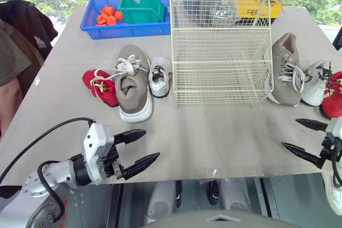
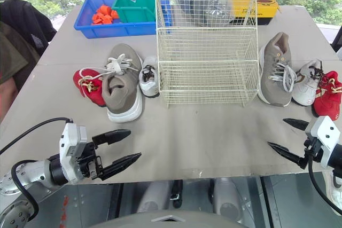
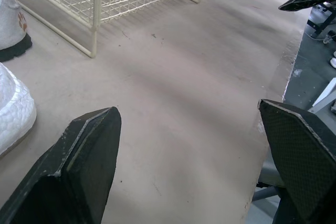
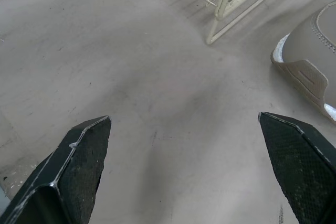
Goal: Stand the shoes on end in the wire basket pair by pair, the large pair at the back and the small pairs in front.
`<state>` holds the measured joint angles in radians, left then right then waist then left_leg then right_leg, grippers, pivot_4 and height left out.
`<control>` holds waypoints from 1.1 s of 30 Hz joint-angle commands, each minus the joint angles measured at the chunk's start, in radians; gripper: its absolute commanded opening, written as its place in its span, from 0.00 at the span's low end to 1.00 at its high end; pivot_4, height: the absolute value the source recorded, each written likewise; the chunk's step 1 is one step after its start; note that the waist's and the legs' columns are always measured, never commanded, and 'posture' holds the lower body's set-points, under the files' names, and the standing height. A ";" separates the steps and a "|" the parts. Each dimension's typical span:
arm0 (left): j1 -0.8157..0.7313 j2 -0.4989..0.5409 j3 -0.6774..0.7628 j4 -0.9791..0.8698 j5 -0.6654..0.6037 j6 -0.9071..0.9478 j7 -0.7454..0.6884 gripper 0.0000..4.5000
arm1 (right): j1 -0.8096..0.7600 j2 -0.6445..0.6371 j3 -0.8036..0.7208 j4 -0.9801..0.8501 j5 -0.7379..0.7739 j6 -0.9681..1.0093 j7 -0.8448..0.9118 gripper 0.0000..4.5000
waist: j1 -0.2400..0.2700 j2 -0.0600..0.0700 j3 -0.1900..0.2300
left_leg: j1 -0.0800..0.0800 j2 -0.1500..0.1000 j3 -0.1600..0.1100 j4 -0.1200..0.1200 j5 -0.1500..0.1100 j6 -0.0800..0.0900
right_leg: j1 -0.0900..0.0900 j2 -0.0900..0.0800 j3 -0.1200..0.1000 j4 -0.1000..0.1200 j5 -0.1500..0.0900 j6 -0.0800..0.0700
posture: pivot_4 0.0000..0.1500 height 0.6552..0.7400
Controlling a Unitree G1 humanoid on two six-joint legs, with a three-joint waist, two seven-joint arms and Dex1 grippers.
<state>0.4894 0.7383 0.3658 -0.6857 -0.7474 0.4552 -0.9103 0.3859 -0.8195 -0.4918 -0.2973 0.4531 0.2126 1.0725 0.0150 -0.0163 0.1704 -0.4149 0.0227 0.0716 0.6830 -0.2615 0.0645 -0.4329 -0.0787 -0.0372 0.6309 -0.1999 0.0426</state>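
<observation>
The cream wire basket (image 1: 220, 62) stands mid-table on the grey table (image 1: 214, 137), with all six shoes lying flat outside it. To its left are a small white shoe (image 1: 160, 76), a large taupe sneaker (image 1: 133, 86) and a small red shoe (image 1: 101, 86). To its right are a second taupe sneaker (image 1: 286, 68), a second white shoe (image 1: 314, 84) and a second red shoe (image 1: 332, 95). The left end effector (image 1: 151, 143) and right end effector (image 1: 289, 133) hover near the table's front edge, both released, fingers spread.

Cream wire basket (image 1: 221, 61); taupe shoe (image 1: 133, 86), white shoe (image 1: 160, 76), red shoe (image 1: 102, 88).
</observation>
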 commanded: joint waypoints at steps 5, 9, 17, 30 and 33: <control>-0.168 -0.035 -0.026 -0.098 -0.146 0.076 0.159 1.00 | -0.124 -0.033 0.029 -0.214 0.068 0.125 -0.101 0.97 | 0.000 0.001 0.000 | 0.000 0.000 0.000 0.000 0.000 0.000 | 0.000 0.000 0.000 0.001 0.000 0.000 | 1.00 1.00; -0.202 -0.025 -0.016 -0.144 -0.218 0.101 0.190 1.00 | -0.254 -0.139 0.018 -0.367 0.252 0.361 -0.168 0.97 | -0.002 0.001 0.000 | 0.000 0.000 0.001 0.000 0.003 0.004 | 0.000 0.002 0.001 0.001 0.000 0.000 | 1.00 1.00; -0.189 0.025 -0.011 -0.254 -0.281 0.123 0.237 1.00 | -0.760 -0.312 0.340 -0.286 0.343 0.603 -0.158 0.97 | -0.004 0.001 0.002 | 0.000 0.000 0.000 0.000 0.002 0.004 | 0.000 0.004 0.000 -0.002 0.001 -0.001 | 1.00 1.00; -0.155 0.031 -0.056 -0.359 -0.253 0.114 0.385 1.00 | -1.200 -0.187 0.870 0.155 -0.136 0.452 0.112 0.44 | -0.003 0.000 0.003 | -0.002 0.000 0.001 -0.001 0.003 0.004 | 0.000 0.005 0.000 -0.005 0.004 -0.006 | 1.00 1.00; -0.116 0.032 -0.037 -0.361 -0.247 0.093 0.386 1.00 | -1.200 -0.152 0.869 0.170 -0.164 0.445 0.121 0.19 | -0.007 -0.001 0.003 | -0.001 0.000 0.001 -0.001 0.003 0.004 | 0.000 0.006 0.000 -0.005 0.004 -0.006 | 1.00 1.00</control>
<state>0.3605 0.7672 0.3060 -1.0121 -0.9982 0.5762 -0.5242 -0.8045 -0.9733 0.3845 -0.1319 0.3080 0.6683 1.1853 0.0082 -0.0168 0.1736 -0.4156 0.0235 0.0727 0.6824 -0.2589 0.0690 -0.4323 -0.0722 -0.0371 0.6265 -0.1961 0.0371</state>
